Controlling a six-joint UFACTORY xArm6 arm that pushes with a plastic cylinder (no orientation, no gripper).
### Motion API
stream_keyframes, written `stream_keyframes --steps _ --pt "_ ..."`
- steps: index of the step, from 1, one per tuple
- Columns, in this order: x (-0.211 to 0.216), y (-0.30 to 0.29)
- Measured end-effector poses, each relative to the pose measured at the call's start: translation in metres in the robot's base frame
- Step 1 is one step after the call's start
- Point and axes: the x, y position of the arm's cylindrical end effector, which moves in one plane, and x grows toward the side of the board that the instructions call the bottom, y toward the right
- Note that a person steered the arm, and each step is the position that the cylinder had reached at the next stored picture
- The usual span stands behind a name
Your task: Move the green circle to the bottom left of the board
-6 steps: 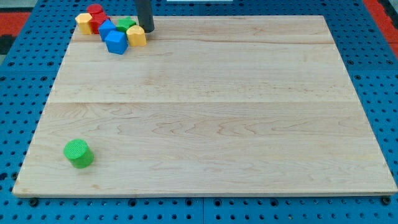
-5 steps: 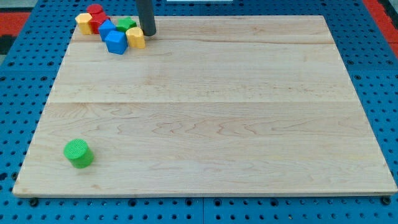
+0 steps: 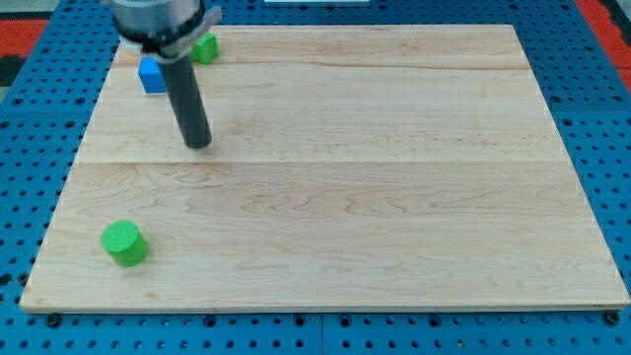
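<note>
The green circle [image 3: 124,243] lies near the board's bottom left corner. My tip [image 3: 199,144] rests on the wood in the upper left part of the board, well above and to the right of the green circle, not touching any block. At the view's top left a blue block [image 3: 152,75] and a green block [image 3: 205,47] show beside the arm. The arm hides the other blocks of that cluster.
The wooden board [image 3: 394,177] lies on a blue pegboard table [image 3: 30,118]. A red strip [image 3: 603,18] shows at the top right corner.
My tip has moved down and slightly left from beside the block cluster at the top left. The arm now covers most of that cluster. The green circle has not moved.
</note>
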Motion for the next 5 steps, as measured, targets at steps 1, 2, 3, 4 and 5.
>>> stream_keyframes --steps 1,2,3,4,5 --pt "0.060 0.004" --pt "0.098 -0.020" --pt "0.109 -0.054" --pt "0.115 -0.055" --pt "0.058 0.023"
